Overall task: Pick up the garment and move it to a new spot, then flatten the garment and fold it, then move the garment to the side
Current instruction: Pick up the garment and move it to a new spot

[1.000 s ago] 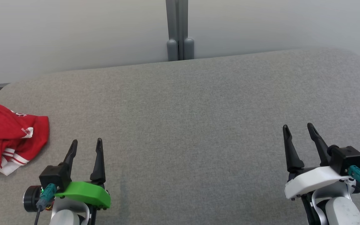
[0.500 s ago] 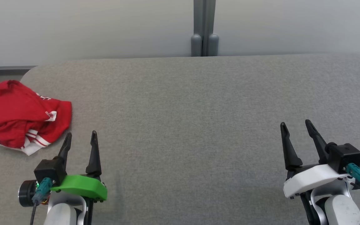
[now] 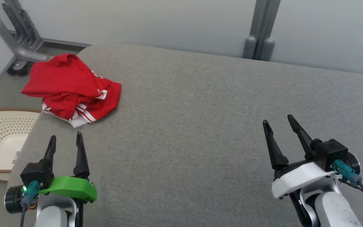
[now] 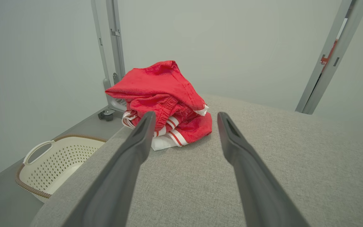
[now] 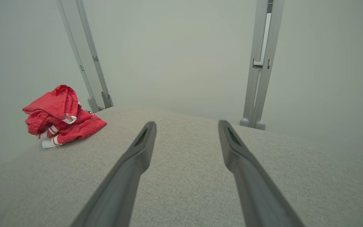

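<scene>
Head view, garment: the red garment [image 3: 71,85] with white striped trim is lying crumpled at the far left corner of the grey table [image 3: 184,126], reaching over its left edge.
Head view, left end effector: the left end effector [image 3: 66,136] is hovering near the left edge of the table, fingers spread wide and holding nothing, pointing toward the garment and apart from it.
Head view, right end effector: the right end effector [image 3: 277,119] is hanging over the right part of the table, fingers likewise spread wide and holding nothing, well apart from the garment.
Head view, floor: a cream perforated basket [image 3: 2,138] is sitting on the floor beside the table's left edge.
Left wrist view, garment: the garment [image 4: 162,88] is sitting heaped just ahead of the left end effector [image 4: 186,114], whose two dark fingers are standing wide apart with nothing between them.
Left wrist view, basket: the basket [image 4: 58,157] is showing below the table edge [image 4: 112,142].
Right wrist view, garment: the garment [image 5: 61,116] is lying far off to the left on the table [image 5: 184,189].
Right wrist view, end effector: the right end effector [image 5: 186,123] is pointing along bare cloth, fingers wide apart and gripping nothing.
</scene>
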Motion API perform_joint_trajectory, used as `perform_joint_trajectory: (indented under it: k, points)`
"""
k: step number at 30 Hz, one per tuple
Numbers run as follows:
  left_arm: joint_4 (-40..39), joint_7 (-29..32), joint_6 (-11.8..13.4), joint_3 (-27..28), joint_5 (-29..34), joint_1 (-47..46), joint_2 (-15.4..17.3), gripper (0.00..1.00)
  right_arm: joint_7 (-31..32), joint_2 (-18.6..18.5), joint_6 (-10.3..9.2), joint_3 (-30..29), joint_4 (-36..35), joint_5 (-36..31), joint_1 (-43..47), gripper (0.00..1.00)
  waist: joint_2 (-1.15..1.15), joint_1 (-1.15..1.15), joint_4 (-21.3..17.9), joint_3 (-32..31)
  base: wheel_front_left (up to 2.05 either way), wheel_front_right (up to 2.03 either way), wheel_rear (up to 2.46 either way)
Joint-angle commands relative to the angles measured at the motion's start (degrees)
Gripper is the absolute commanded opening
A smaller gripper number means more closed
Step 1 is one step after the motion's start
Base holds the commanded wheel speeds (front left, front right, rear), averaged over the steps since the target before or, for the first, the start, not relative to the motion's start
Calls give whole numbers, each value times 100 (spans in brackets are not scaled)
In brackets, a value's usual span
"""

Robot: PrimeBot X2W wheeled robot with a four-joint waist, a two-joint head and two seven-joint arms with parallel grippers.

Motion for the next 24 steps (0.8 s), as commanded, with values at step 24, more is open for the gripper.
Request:
perform_joint_trajectory:
  k: [24]
  points:
    - [-69, -2, -4, 86, -216, -937, -8, 100, 355, -355, 0, 91, -575, -19, -588, 100, 0, 0, 426, 1211, 0, 0, 0]
